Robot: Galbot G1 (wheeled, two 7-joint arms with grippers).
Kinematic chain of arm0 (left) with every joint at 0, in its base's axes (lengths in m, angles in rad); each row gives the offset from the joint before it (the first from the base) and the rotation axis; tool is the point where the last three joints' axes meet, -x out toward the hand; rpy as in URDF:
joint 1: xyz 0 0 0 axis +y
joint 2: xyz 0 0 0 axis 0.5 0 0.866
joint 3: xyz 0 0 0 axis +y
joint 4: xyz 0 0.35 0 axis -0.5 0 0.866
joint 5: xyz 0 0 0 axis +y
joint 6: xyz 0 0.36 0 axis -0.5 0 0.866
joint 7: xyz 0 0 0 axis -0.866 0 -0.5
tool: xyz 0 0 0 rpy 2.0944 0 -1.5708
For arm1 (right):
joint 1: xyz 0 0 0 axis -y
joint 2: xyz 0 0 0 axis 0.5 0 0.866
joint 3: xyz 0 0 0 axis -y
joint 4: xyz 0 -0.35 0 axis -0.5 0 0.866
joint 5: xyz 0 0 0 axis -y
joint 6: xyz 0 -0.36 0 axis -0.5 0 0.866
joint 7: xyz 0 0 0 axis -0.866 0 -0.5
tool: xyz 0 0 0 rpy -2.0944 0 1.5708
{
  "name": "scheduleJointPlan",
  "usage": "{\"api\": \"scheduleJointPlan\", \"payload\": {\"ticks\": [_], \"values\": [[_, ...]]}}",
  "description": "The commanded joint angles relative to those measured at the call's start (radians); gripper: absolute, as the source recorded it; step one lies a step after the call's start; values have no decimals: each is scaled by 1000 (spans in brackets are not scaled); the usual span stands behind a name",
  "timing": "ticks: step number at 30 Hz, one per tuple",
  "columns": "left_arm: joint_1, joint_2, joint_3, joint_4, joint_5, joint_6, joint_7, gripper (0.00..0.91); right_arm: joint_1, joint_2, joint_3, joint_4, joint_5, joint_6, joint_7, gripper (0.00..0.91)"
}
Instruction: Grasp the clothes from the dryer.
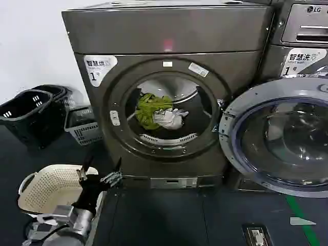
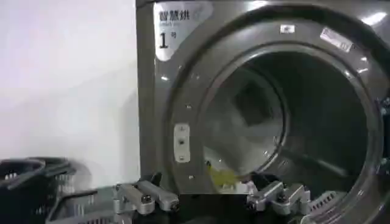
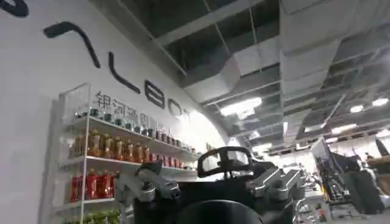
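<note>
Hovering low at the dryer's (image 1: 169, 92) front left corner, the left gripper (image 1: 100, 177) has its two fingers spread wide with nothing between them — in the left wrist view its fingertips (image 2: 146, 198) stand well apart, pointing toward the open porthole (image 2: 286, 115). We see its arm rising from the lower left of the head view, just beside a cream laundry basket (image 1: 46, 189) on the dark floor.

The clothes (image 1: 159, 113) lie inside the drum, well apart from that gripper: a yellow-green piece (image 1: 148, 107) bunched on the left, a white piece (image 1: 171, 119) touching it on the right. From the left wrist only a scrap of yellow-green (image 2: 222, 176) shows at the drum's lower lip.

The dryer's round door (image 1: 277, 138) hangs swung open to the right, in front of the LG-marked machine (image 1: 302, 31). Black baskets (image 1: 31, 110) and a grey one (image 1: 82, 125) sit by the white wall on the left.

The right gripper (image 3: 219, 185) is raised toward a ceiling and drinks shelves (image 3: 116, 161) — its fingers held apart, empty.
</note>
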Motion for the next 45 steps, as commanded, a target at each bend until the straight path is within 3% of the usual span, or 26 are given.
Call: {"api": "scheduleJointPlan", "payload": {"ticks": [1,32,45], "values": [[4,-1,2,9,-1,17,-2,907,0,-4,-6,3,19,25,-4,907],[-4,-13,14,-24,-34,51,43,907,-2,-6,9,-12,28,47,-15,907],[1,-11,30,-31,-27,-10,73,907,-2,11,6,-1,57,133,-72,907]]}}
